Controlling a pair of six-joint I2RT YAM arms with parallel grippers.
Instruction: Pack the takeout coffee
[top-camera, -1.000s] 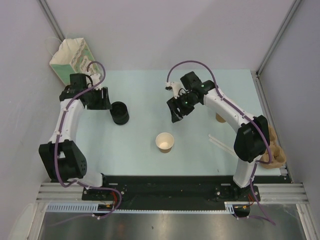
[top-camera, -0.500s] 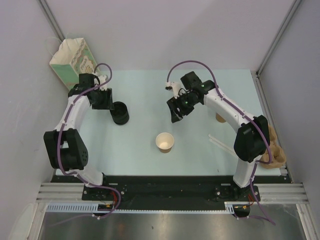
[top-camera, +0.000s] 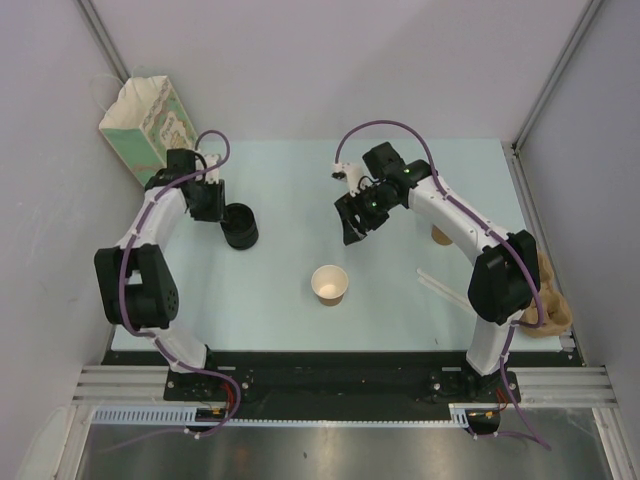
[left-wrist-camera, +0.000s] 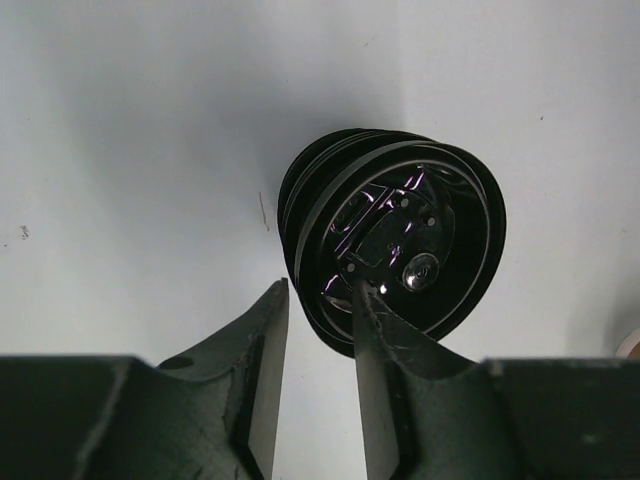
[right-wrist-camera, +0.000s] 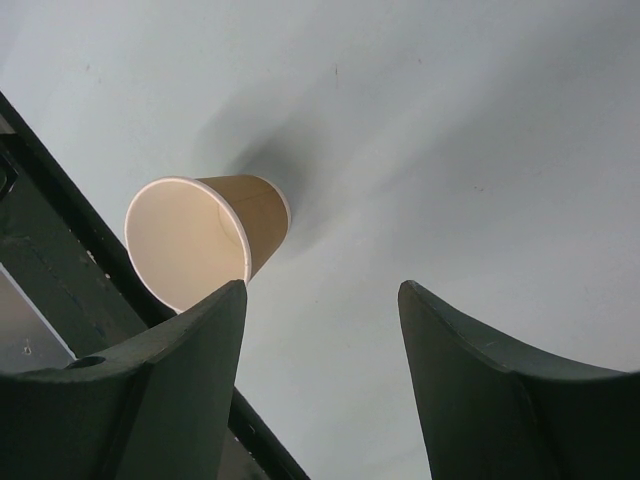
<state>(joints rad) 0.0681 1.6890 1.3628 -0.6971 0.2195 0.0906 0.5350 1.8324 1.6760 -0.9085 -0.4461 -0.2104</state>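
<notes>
Black lid stack (left-wrist-camera: 420, 240): left pincer (left-wrist-camera: 318, 292) has moved onto it and narrowed astride its top rim, grip cannot be told; right pincer (right-wrist-camera: 320, 288) unchanged, wide, empty; lidless paper cup (top-camera: 330, 284) upright mid-worktop (top-camera: 270, 300).

Lid stack (top-camera: 239, 226) stands left of the cup (top-camera: 330, 284) (bag (top-camera: 145, 120) behind it).

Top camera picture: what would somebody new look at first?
The left gripper sits at a black stack of lids on the left side of the table, its fingers either side of the rim. A tan paper cup with no lid stands alone in the middle, and the open right gripper hangs just beyond it.
</notes>
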